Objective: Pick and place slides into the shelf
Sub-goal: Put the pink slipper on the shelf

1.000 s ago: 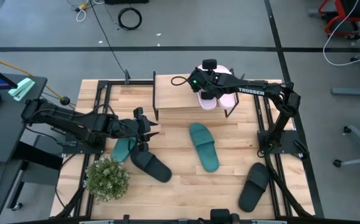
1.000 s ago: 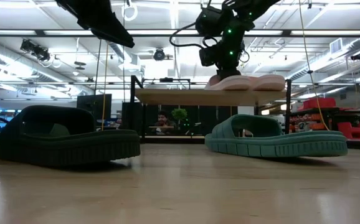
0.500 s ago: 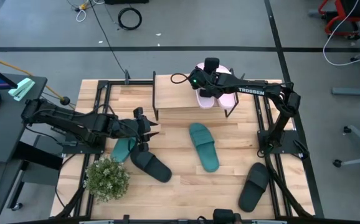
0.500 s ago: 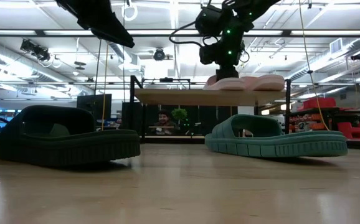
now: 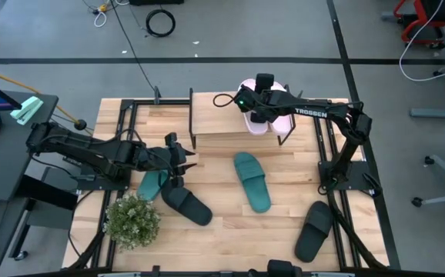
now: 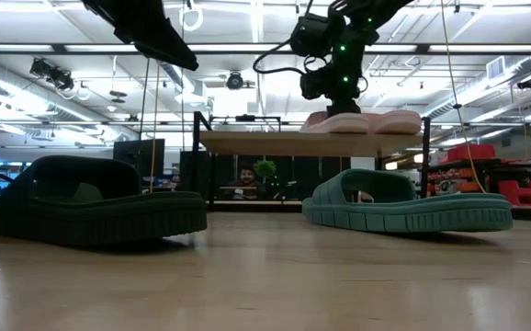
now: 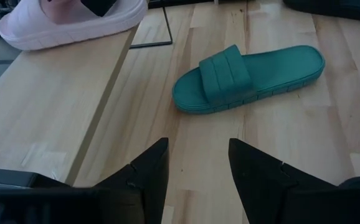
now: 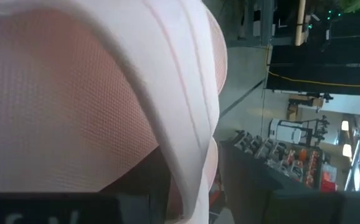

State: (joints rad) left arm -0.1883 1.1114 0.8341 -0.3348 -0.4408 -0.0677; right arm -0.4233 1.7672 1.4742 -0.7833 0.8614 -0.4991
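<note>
Bare tabletop separates the open left hand from the shelf; right hand's state unclear.

Pale pink slides on the light wooden shelf with its black wire frame. Teal green slide mid-surface, ribbed along the sole edge; another teal one, half hidden. Two black slides. Light, striped wood-grain surface. Dark pincers, possibly black.
</note>
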